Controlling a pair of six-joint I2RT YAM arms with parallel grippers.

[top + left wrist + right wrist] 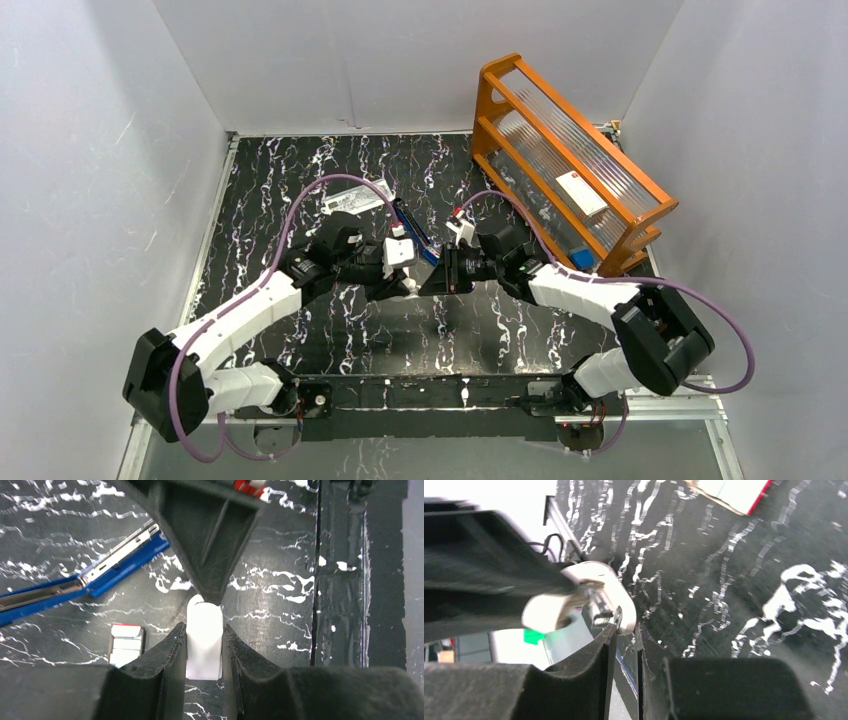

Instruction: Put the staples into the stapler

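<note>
Just beside the open stapler (125, 560), on the side nearer the arm bases, both claws meet over a white gadget (204, 647) rather than over the staples (125, 649). The left claw (204, 630) pinches the gadget across its body. The right claw (626, 632) has its fingers drawn almost together on the gadget's metal end and seems to nip it, though the blur makes that hard to confirm. The staples lie flat on the dark table (280, 630), close to the stapler's hinge but not touching it, and neither claw holds them. The stapler is folded wide open with its silver rail bare and nothing visible in it, so I judge the loading not yet begun. The main risk is the shared grip: if the two claws pull unevenly, the gadget could twist free and drop beside the stapler, knocking the staples out of line or nudging the stapler round. A finger passing low near the hinge could also sweep the staples away. Being thin and flat, they look hard to lift, and a clumsy pinch may split the strips.
</note>
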